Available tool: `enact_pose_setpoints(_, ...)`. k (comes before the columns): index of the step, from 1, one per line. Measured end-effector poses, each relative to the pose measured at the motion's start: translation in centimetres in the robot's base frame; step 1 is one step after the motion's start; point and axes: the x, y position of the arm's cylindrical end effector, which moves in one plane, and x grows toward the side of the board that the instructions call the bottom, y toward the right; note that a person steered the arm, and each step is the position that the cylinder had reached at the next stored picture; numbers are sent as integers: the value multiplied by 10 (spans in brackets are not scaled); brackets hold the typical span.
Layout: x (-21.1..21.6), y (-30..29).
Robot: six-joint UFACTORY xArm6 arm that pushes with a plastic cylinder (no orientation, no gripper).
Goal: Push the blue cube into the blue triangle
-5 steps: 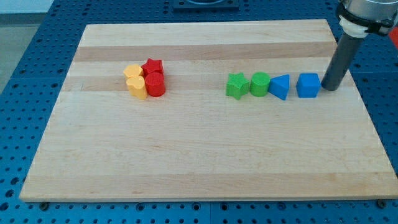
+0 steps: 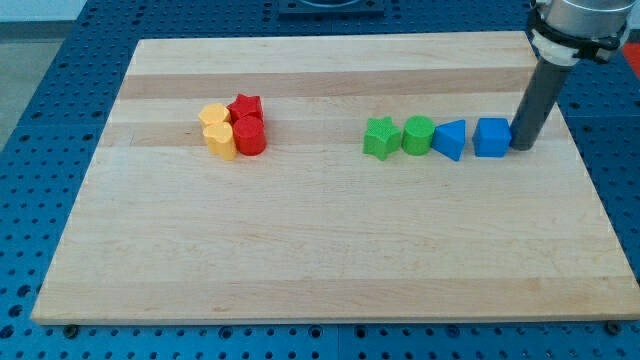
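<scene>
Blue cube (image 2: 492, 138) sits toward the view's right on the bench (image 2: 320, 260), last in a row of four. Row from view's left: green star-shaped block (image 2: 379, 138), green cylinder (image 2: 418, 135), blue triangle (image 2: 451, 139), then the cube. Narrow gap between cube and triangle, not touching. Green cylinder and triangle look just about touching.

My tip (image 2: 521, 147) is on the bench at the cube's right side, right against it or just beside it; can't tell if there's contact. Rod runs up from the tip, leaning slightly toward the view's right, to the arm body at the view's top right corner. No jaws on this rig, so nothing to say on spread or pinch.

Well apart at the view's left: tight cluster of two yellow blocks (image 2: 216, 131) and two red blocks (image 2: 247, 125), shapes unclear apart from a red cylinder at the front.
</scene>
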Motion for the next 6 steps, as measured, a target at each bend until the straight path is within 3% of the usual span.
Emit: enact_pose_setpoints(6, 0, -17)
